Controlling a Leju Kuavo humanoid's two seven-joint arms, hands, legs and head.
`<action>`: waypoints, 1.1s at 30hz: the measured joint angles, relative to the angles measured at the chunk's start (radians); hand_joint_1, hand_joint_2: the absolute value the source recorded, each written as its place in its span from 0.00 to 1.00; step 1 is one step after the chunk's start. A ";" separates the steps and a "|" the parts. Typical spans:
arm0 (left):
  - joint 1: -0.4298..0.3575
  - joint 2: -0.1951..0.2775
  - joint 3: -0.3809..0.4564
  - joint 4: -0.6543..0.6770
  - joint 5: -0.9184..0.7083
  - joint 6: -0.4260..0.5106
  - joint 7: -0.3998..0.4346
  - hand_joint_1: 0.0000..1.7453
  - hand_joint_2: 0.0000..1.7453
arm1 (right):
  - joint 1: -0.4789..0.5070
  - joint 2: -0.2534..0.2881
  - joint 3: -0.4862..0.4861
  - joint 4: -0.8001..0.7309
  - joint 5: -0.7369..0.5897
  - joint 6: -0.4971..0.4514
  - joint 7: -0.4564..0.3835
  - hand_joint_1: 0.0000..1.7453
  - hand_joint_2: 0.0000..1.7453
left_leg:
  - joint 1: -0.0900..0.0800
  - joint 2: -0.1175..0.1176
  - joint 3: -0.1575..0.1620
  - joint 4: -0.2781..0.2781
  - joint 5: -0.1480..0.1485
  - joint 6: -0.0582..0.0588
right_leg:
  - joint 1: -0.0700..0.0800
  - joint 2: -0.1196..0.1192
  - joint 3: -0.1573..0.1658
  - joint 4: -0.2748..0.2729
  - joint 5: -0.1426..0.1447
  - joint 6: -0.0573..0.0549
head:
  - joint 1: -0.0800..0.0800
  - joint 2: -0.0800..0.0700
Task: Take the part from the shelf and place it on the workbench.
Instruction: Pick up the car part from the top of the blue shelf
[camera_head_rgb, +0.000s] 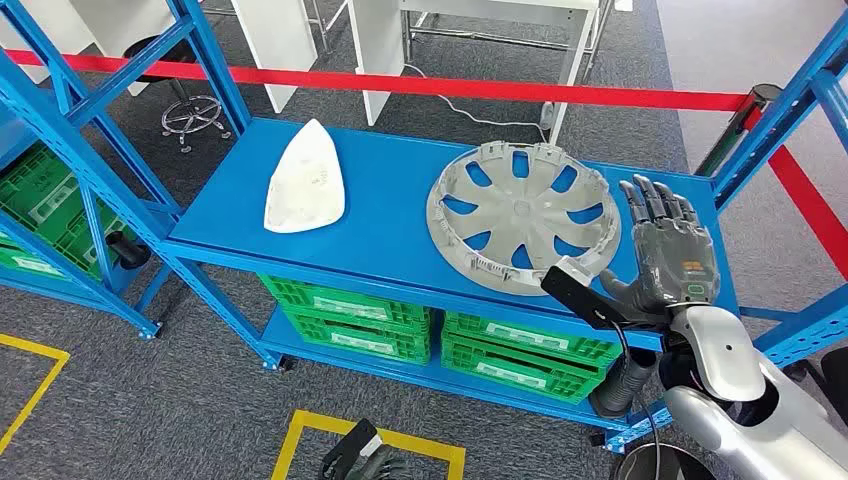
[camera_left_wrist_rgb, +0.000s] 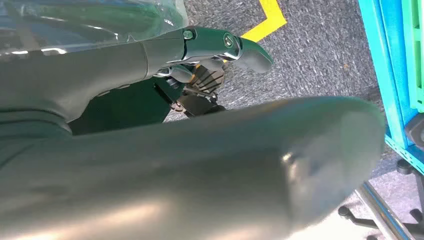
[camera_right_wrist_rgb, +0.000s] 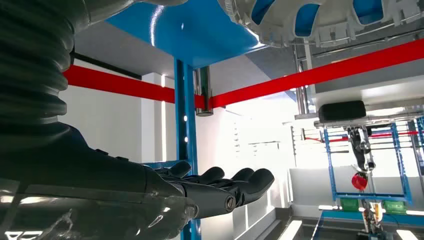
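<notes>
A grey wheel cover (camera_head_rgb: 523, 215) lies flat on the right half of the blue shelf top (camera_head_rgb: 390, 215). A white pointed shell part (camera_head_rgb: 305, 178) lies on the left half. My right hand (camera_head_rgb: 665, 250) hovers just right of the wheel cover, fingers stretched out and apart, holding nothing; its thumb (camera_head_rgb: 580, 290) reaches toward the cover's near rim. The right wrist view shows those straight fingers (camera_right_wrist_rgb: 225, 187) with the wheel cover (camera_right_wrist_rgb: 320, 20) beyond them. My left hand (camera_head_rgb: 365, 462) hangs low over the floor, its fingers (camera_left_wrist_rgb: 220, 50) loose and holding nothing.
Green crates (camera_head_rgb: 430, 335) fill the shelf's lower level, and more sit in a blue rack (camera_head_rgb: 40, 200) on the left. A red barrier tape (camera_head_rgb: 480, 88) with a post (camera_head_rgb: 735, 130) runs behind the shelf. Yellow floor marks (camera_head_rgb: 300, 430) lie below; white desks (camera_head_rgb: 480, 40) stand behind.
</notes>
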 joint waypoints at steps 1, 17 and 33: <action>0.000 0.000 0.000 0.000 0.000 0.000 0.000 0.00 0.00 | 0.000 0.000 0.000 0.000 0.000 0.000 0.000 0.00 1.00 | 0.000 0.000 0.013 -0.037 0.028 0.003 | 0.001 0.000 0.004 0.001 -0.003 0.001 | -0.001 0.000; 0.000 0.002 -0.001 0.002 0.001 0.006 -0.007 0.00 0.00 | 0.003 -0.001 -0.004 0.000 0.000 0.008 0.000 0.00 1.00 | -0.014 -0.002 0.074 -0.237 0.129 0.041 | 0.002 0.001 0.025 -0.014 -0.017 0.029 | 0.005 0.000; -0.002 0.000 -0.001 0.002 0.001 0.006 -0.011 0.00 0.00 | 0.003 0.000 -0.006 0.000 0.000 0.009 -0.001 0.00 1.00 | -0.014 -0.002 0.076 -0.240 0.128 0.042 | 0.003 0.001 0.026 -0.015 -0.018 0.033 | 0.005 0.000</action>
